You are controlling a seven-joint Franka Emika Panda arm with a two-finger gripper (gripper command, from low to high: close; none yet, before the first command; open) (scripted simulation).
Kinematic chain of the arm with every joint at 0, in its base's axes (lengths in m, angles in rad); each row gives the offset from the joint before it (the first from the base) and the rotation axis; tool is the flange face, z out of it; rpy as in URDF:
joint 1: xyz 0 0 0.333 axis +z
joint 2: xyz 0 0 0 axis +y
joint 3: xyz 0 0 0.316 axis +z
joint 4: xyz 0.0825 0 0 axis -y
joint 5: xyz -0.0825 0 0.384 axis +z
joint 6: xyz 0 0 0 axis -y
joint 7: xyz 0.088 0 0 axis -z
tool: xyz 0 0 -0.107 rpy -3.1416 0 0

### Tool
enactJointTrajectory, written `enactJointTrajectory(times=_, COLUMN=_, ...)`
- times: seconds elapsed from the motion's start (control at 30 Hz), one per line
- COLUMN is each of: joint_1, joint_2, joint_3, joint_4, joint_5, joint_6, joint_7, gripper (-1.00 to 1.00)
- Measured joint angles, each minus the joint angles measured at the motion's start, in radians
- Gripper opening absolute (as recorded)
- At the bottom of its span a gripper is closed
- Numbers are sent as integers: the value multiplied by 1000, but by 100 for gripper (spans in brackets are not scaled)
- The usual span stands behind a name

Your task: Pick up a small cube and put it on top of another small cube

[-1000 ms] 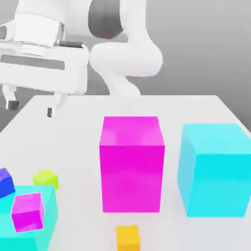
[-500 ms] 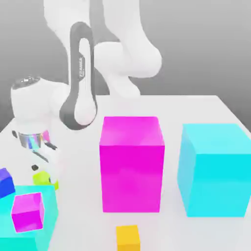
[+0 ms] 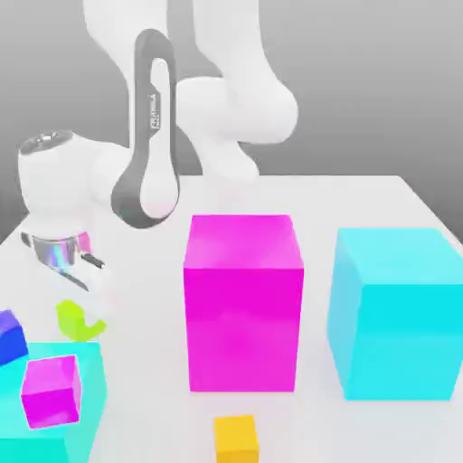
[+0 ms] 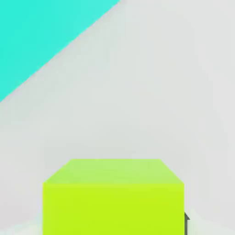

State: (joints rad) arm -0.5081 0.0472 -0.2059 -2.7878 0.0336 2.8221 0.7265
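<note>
I have the fingers closed on the green cube (image 3: pixel 74 318), low over the table (image 3: pixel 362 194) beside the teal block (image 3: pixel 86 398), ready for carrying to the orange cube (image 3: pixel 237 439).

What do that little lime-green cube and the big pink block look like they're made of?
Lime-green cube: it looks like smooth, glossy plastic, with flat even colour, crisp edges and no grain or texture. Big magenta block: the same look, shiny, with a soft sheen across its front face and a paler top. Both are computer-rendered, so the real material is anyone's guess.
</note>
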Motion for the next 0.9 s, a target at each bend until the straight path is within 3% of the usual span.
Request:
enactJointTrajectory(times=0.23, joint_1=38, joint_2=4, joint_3=23, joint_4=207, joint_5=-69, joint_6=-271, joint_7=-71, gripper=-100)
enactJointTrajectory(times=0.47, joint_1=201, joint_2=29, joint_3=130, joint_4=303, joint_5=-66, joint_6=-345, joint_7=-49, gripper=-100)
enactJointTrajectory(times=0.7, joint_1=378, joint_2=60, joint_3=240, joint_4=365, joint_5=-53, joint_6=-364, joint_7=-1, gripper=-100)
enactJointTrajectory(times=0.9, joint_1=447, joint_2=185, joint_3=273, joint_4=350, joint_5=-66, joint_6=-155, joint_7=69, gripper=-100)
